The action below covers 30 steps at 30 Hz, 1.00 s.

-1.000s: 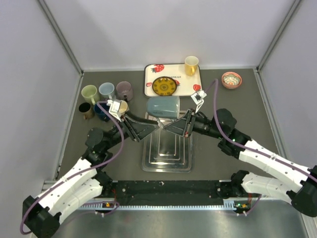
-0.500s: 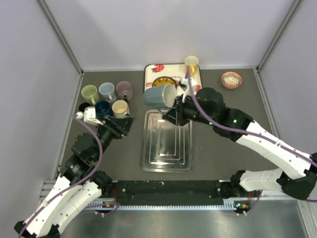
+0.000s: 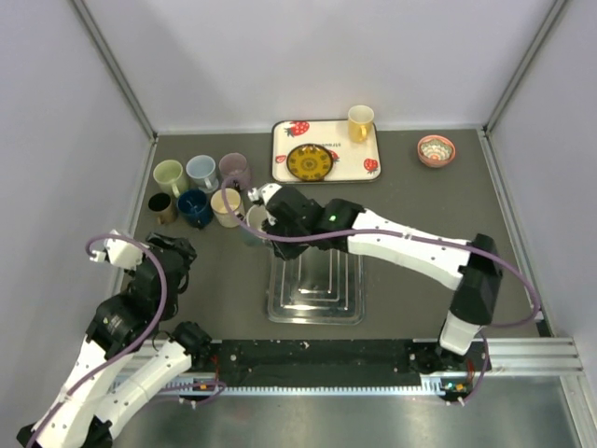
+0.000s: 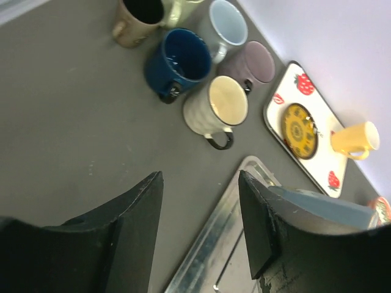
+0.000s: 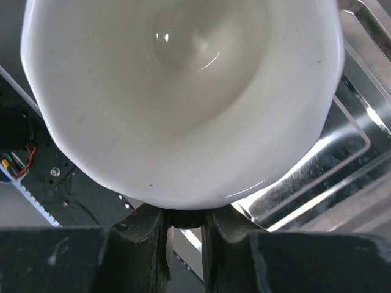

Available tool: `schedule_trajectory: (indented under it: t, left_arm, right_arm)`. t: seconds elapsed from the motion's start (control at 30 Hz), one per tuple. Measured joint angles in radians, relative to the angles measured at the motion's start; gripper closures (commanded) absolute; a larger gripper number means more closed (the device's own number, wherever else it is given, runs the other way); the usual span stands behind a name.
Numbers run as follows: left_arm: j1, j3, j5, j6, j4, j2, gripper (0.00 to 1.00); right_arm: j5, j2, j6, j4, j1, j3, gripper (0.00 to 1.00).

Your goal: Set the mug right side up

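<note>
The blue-grey mug (image 3: 254, 227) with a white inside is at the back left corner of the metal tray (image 3: 312, 291), beside the beige mug. My right gripper (image 3: 268, 218) is shut on it. In the right wrist view the mug's open mouth (image 5: 183, 91) faces the camera and fills the frame, with the right gripper (image 5: 186, 221) pinching the mug's handle. The mug hangs clear of the table. My left gripper (image 3: 180, 252) is open and empty, drawn back to the left. In the left wrist view the mug (image 4: 330, 210) shows behind my right finger (image 4: 259, 226).
Several mugs stand at the back left, among them a beige one (image 3: 226, 203), a dark blue one (image 3: 194, 207) and a purple one (image 3: 233, 170). A strawberry tray (image 3: 366, 166) holds a patterned plate (image 3: 309, 161) and a yellow mug (image 3: 360, 121). A small bowl (image 3: 436, 149) sits at the back right.
A second ago both grippers were at the mug lying sideways over the tray. The left gripper let go and drew back left. The right arm swung the mug left and down, mouth up.
</note>
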Motion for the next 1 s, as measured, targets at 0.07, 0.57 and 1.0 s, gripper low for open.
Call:
schedule_trajectory:
  t: [0.07, 0.57, 1.0]
  left_arm:
    - [0.000, 0.010, -0.031, -0.032, -0.051, 0.005, 0.43]
    - [0.000, -0.003, -0.073, -0.077, -0.138, -0.068, 0.47]
    - [0.000, -0.033, -0.073, -0.077, -0.148, -0.146, 0.48]
  right_arm:
    - [-0.002, 0.071, -0.007, -0.018, 0.008, 0.062, 1.00]
    - [-0.011, 0.528, -0.082, -0.112, 0.059, 0.515, 1.00]
    - [0.040, 0.742, -0.171, -0.247, 0.060, 0.765, 1.00]
